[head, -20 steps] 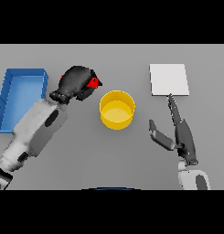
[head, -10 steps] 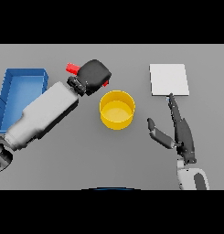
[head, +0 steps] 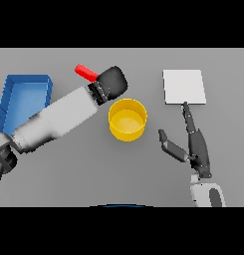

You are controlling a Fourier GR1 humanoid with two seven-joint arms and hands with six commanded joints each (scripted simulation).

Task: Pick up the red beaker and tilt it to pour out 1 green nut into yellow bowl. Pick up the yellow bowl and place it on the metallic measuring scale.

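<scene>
My left hand (head: pixel 111 83) is shut on the red beaker (head: pixel 85 72), of which only a red end sticks out to the upper left of the hand. Hand and beaker hover just above and left of the yellow bowl (head: pixel 127 119), which stands mid-table. No green nut shows in the bowl or the beaker. The metallic measuring scale (head: pixel 183 86) is a flat pale square at the back right. My right hand (head: pixel 194 145) rests open on the table right of the bowl, fingers pointing toward the scale.
A blue tray (head: pixel 24 97) sits at the left edge of the table, partly behind my left forearm.
My left arm has swung right and turned, carrying the beaker from beside the tray to just over the bowl's left rim. The beaker now pokes out to the upper left. The right hand has not moved.
</scene>
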